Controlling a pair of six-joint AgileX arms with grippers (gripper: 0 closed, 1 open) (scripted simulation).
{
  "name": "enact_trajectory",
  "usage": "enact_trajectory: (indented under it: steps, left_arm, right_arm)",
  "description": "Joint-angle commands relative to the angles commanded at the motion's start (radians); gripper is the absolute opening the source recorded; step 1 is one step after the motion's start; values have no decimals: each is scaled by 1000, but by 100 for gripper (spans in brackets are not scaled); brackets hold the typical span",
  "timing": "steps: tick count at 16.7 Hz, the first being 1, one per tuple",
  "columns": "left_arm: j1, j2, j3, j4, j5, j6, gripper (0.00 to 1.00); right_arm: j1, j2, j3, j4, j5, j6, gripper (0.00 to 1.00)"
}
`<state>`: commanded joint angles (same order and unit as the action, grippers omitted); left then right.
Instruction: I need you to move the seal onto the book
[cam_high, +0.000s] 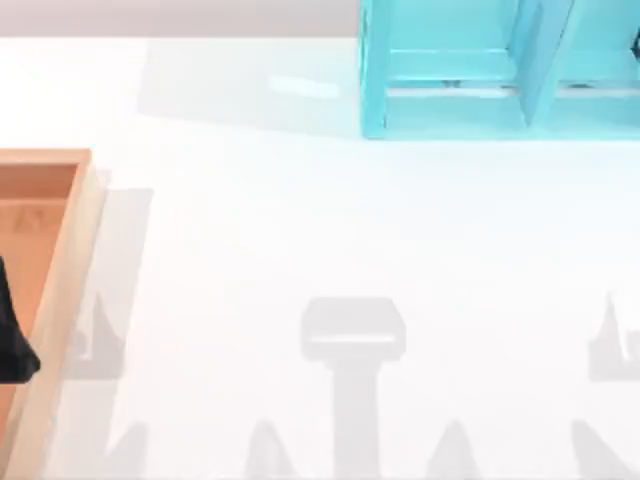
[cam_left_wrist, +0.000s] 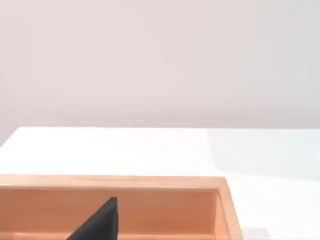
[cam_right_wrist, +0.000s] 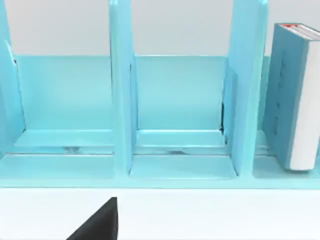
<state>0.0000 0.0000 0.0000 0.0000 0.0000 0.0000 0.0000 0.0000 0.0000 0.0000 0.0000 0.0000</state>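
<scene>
Teal book (cam_right_wrist: 295, 95) stands upright in the shelf unit (cam_right_wrist: 120, 100), so it offers no flat top; whether either gripper is open cannot be told.

A teal shelf unit (cam_right_wrist: 150, 100) stands on the white table (cam_right_wrist: 210, 215), its open compartments facing the camera and split by upright dividers. The book (cam_right_wrist: 295, 95) stands upright in the shelf unit's end compartment, past the second divider, with its teal cover, white page edges and a small red mark at its upper corner in sight. A dark part of the right gripper (cam_right_wrist: 97, 222) shows in front of the shelf unit, over the table.
</scene>
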Motion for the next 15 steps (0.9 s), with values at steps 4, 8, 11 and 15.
enact_trajectory:
  steps: [4, 8, 11, 15]
  left_arm:
    - [0, 0, 0, 0, 0, 0, 100]
    - [0, 0, 0, 0, 0, 0, 100]
    - [0, 0, 0, 0, 0, 0, 100]
    - [0, 0, 0, 0, 0, 0, 100]
  right_arm:
    - [-9, 30, 19, 24, -6, 1, 100]
    - [-60, 219, 122, 159, -37, 3, 100]
    - [-116, 468, 238, 311, -75, 2, 100]
    - [-200, 898, 414, 543, -138, -2, 100]
